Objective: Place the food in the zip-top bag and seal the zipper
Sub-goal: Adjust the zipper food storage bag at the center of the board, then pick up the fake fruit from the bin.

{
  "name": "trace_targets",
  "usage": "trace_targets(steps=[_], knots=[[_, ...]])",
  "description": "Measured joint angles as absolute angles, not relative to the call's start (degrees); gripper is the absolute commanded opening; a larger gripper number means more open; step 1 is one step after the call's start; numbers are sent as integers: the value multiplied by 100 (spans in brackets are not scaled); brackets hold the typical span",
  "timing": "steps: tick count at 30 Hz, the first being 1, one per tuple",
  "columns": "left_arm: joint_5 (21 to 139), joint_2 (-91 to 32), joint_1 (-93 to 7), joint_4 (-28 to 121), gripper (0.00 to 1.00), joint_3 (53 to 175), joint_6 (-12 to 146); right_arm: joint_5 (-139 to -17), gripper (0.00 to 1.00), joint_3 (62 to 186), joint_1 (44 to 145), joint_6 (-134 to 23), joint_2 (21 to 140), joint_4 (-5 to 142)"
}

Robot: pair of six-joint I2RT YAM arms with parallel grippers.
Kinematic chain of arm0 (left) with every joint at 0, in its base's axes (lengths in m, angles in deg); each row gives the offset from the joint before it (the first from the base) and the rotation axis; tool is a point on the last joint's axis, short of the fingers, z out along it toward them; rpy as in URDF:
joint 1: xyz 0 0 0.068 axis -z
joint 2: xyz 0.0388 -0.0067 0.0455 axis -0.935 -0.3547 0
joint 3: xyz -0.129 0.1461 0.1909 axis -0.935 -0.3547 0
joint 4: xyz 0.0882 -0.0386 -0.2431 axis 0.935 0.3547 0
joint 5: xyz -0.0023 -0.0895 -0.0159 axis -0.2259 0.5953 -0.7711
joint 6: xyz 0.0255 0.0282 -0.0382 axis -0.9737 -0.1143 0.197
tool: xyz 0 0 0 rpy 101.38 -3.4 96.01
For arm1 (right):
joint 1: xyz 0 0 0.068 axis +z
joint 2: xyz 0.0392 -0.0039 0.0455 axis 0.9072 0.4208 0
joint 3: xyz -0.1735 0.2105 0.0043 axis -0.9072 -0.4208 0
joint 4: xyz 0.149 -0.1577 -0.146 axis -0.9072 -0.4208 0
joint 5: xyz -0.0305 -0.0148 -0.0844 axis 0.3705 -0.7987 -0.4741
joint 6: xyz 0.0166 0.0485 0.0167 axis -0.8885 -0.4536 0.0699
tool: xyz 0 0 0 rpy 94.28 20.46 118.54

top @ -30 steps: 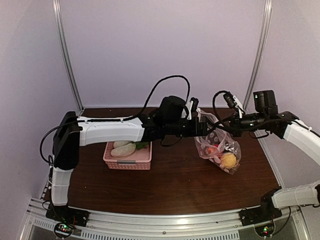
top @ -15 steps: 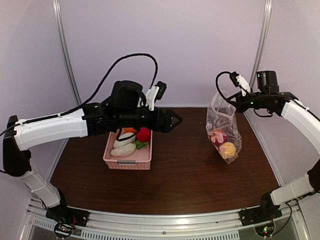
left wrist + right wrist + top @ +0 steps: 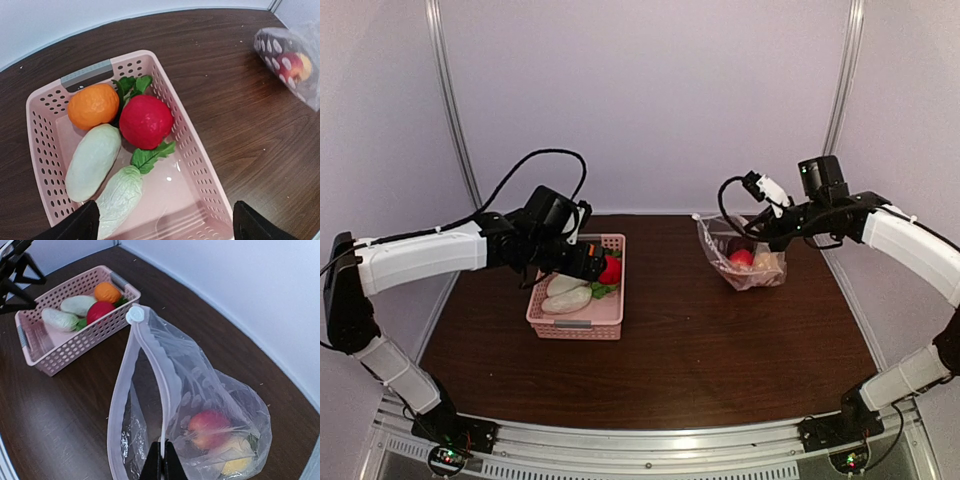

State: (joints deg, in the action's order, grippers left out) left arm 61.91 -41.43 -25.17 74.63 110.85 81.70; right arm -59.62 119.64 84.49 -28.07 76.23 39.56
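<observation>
The zip-top bag (image 3: 200,390) lay at the far right of the brown table (image 3: 700,350), close to the back wall. Its mouth gaped toward the pink basket (image 3: 195,150). A red fruit (image 3: 207,426) and a yellow piece (image 3: 235,452) sat together in its closed end. The zipper (image 3: 150,355) ran as a pale strip round the open mouth, with a white slider tab (image 3: 135,315) at its upper end.

The right gripper (image 3: 161,460) was clenched on the mouth edge, its jaws pressed together on the plastic. That arm rose from its base at the near right, bent at the table's right edge and reached left to the bag.

The rest of the food was in the basket, left of centre. An orange (image 3: 93,105) and a red fruit (image 3: 146,121) lay at its far end. A pale oblong vegetable (image 3: 93,162) and a whitish-and-green cabbage piece (image 3: 120,195) lay nearer.

The left gripper (image 3: 165,222) hung over the basket with its jaws spread wide, grasping nothing. Its arm came in from the left side, forearm reaching right and wrist tipped down.

A broad strip of bare tabletop separated basket and bag, and more lay along the near edge.
</observation>
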Motion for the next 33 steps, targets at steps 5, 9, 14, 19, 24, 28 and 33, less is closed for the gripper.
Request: trace_targets(steps=[5, 9, 14, 19, 24, 28, 33], knots=[[6220, -4958, -2666, 7469, 88, 11459, 8092, -5464, 0, 11046, 8613, -2811, 7627, 3847], [6458, -5622, -2838, 7487, 84, 11789, 8133, -5173, 0, 10541, 8613, -2872, 7426, 4006], [6799, -6092, -3219, 7487, 82, 12149, 8306, -4961, 0, 10366, 8613, -2936, 7184, 4201], [7112, -6479, -3382, 7375, 83, 12510, 8476, -4924, 0, 10222, 8613, -2966, 6963, 4441], [7243, -6835, -3382, 7257, 83, 12742, 8712, -4920, 0, 10058, 8594, -2986, 6871, 4535], [7245, -7019, -3382, 7231, 81, 12801, 8911, -4896, 0, 10008, 8572, -3021, 6847, 4594], [7197, -7172, -3382, 7207, 80, 12886, 9055, -4854, 0, 10001, 8556, -3027, 6847, 4673]])
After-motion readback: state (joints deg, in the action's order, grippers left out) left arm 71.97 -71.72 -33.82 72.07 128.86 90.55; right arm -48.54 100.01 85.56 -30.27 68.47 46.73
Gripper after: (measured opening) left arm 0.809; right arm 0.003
